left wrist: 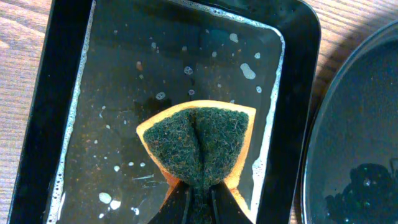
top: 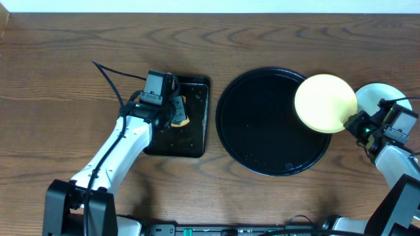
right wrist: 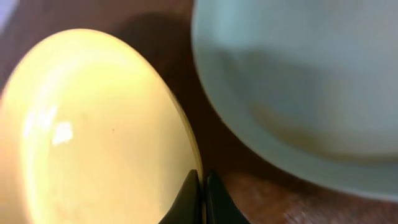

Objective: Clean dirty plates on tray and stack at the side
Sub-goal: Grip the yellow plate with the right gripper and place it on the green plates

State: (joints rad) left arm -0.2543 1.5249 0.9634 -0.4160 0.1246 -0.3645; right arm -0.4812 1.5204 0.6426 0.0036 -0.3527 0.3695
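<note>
Currently: right claw (top: 357, 124) pinches the near-right rim of the yellow plate (top: 325, 103), which is held over the right rim of the round black tray (top: 249, 118). No sauce visible on the plate. The tray is otherwise bare of plates, with wet spots.

Judged step: carrying a cleaned plate to the stack. Next move calls for shifting it right, centring and levelling it over the mint plate (top: 377, 97) on the tabletop (top: 65, 78), then letting go.

Left claw (left wrist: 199, 199) pinches a folded sponge (left wrist: 199, 143) over the rectangular tray (left wrist: 62, 93), which holds sudsy water.

Far side: dark wood-grain tabletop, pale strip beyond its edge.
</note>
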